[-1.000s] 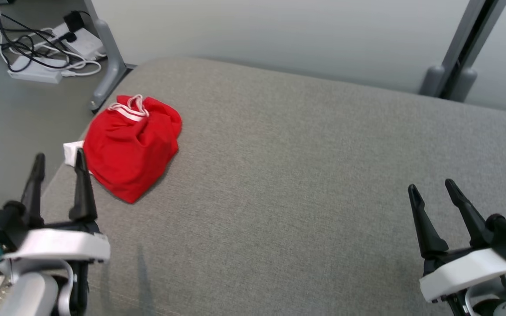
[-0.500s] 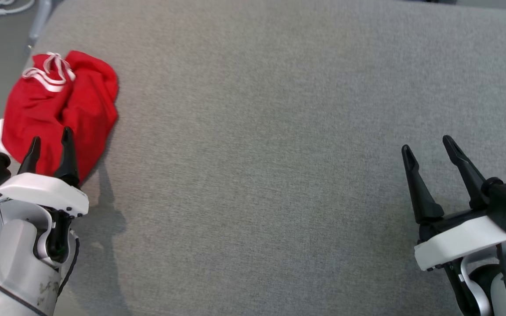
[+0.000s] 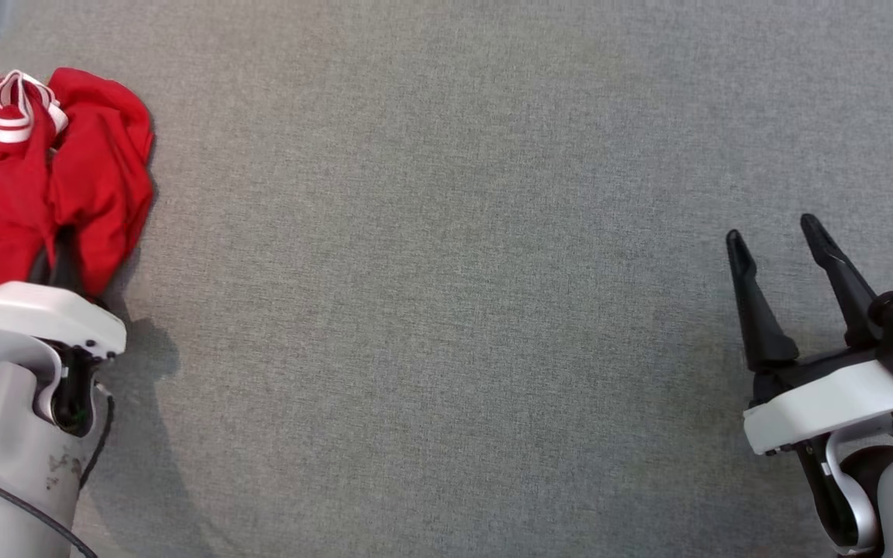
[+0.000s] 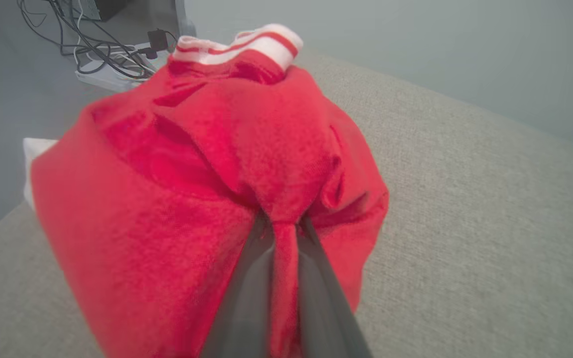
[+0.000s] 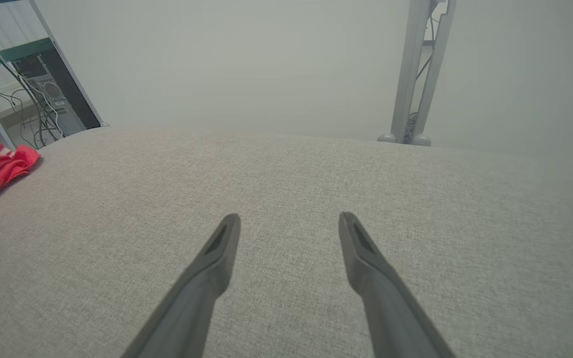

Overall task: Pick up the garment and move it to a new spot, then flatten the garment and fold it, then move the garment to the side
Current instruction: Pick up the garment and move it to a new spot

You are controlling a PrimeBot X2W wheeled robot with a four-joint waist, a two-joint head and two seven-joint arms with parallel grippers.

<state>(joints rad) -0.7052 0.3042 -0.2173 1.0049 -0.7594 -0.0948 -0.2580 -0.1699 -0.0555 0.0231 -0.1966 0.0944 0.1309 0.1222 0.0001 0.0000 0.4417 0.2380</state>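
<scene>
Left claw (image 4: 284,223) is clamped on a pinched fold of the crumpled red fabric garment (image 3: 98,178) at the left edge of the grey fabric-covered worktop (image 3: 446,310), evidently to lift it; right claw (image 3: 772,229) hangs wide open, well apart.

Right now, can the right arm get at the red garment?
Probably not without a long reach: the right gripper hangs open across the grey cushion from the red garment. Nothing lies between, and the left gripper is shut on it.
</scene>
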